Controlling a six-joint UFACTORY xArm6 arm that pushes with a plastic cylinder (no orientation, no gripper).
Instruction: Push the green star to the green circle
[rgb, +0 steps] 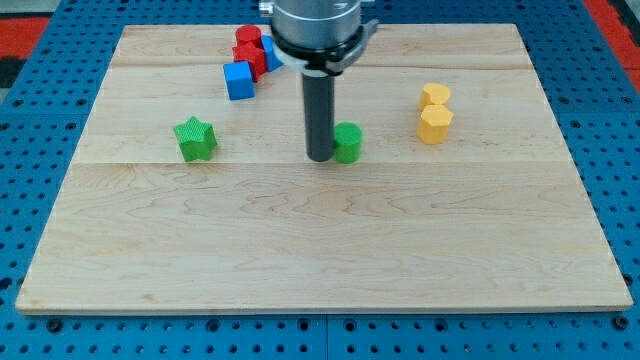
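The green star (195, 138) lies on the wooden board at the view's left. The green circle (348, 143) lies near the board's middle, well to the right of the star. My tip (320, 157) is the lower end of the dark rod; it stands right at the circle's left side, touching or nearly touching it, and far to the right of the star. The rod hides part of the circle's left edge.
A blue cube (239, 80) and red blocks (249, 50) cluster at the view's top, left of the rod. Two yellow blocks (435, 112) sit at the right. The wooden board (320, 250) ends at a blue pegboard surround.
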